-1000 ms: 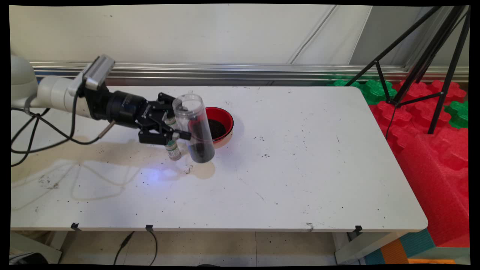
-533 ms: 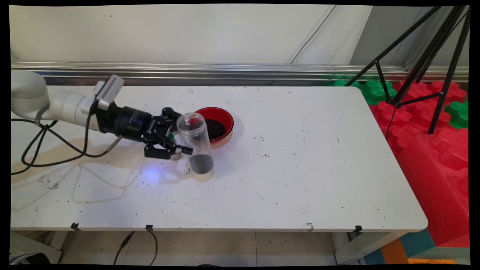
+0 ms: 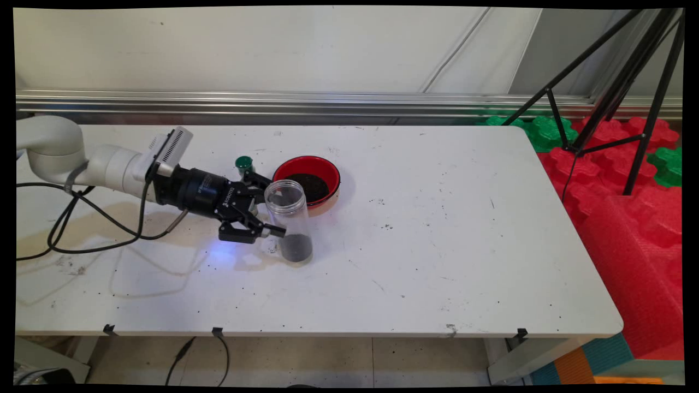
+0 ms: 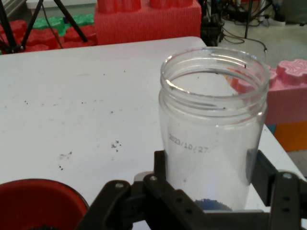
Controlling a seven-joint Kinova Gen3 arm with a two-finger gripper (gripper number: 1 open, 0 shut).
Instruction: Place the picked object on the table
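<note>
Jar (image 3: 289, 218) (image 4: 211, 139), clear and lidless, stands upright on the table (image 3: 437, 245) with dark grains at its bottom. The gripper (image 3: 266, 207) (image 4: 211, 191) has its jaws closed around the jar's lower body. At the jar's 1 o'clock, just beside it, sits a red bowl (image 3: 308, 183) (image 4: 38, 203) of dark grains. At 11 o'clock, beyond the gripper, stands a green-capped vial (image 3: 244, 164).

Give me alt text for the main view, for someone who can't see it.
A black gripper on a white arm grips a clear lidless jar standing upright on a white table, with dark granules in its bottom. Behind the jar sits a red bowl of dark material, and a small green-capped bottle stands left of the bowl.
</note>
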